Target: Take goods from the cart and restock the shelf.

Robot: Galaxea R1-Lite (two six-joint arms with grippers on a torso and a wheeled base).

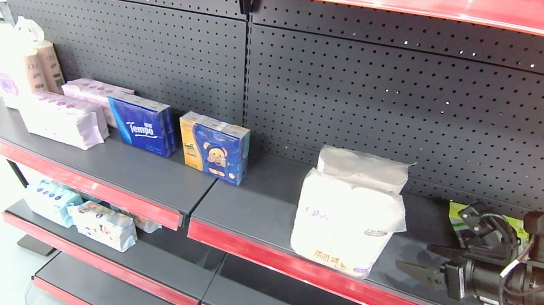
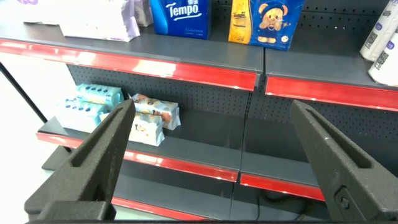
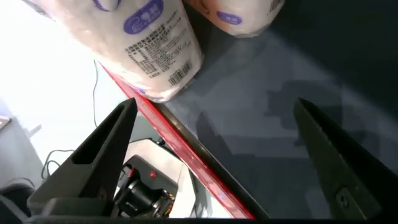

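There, on the middle shelf (image 1: 253, 208), a white roll pack (image 1: 349, 211) was seen standing upright near the red front edge, with a second, smaller wrapped bundle set behind its top. The right claw (image 1: 414, 257) was held low over the same board, just beside the pack on its right and apart from it, its fingers (image 1: 407, 270) pointed toward the pack and spread wide with nothing between them. In the right wrist view the pack (image 3: 149, 43) was shown ahead of the open right claw (image 3: 211, 162), at the shelf's red lip. The left claw (image 2: 211, 155) was likewise held wide and empty, faced toward the lower shelves, where pale tissue packs (image 2: 152, 118) were laid. Farther left on the middle shelf a yellow-and-blue pack (image 1: 214, 147) and a blue pack (image 1: 145, 124) were stood side by side, close but not clearly touching, and lilac packs (image 1: 64, 118) were laid beyond them. A green item (image 1: 457, 213) was partly hidden behind the right arm.
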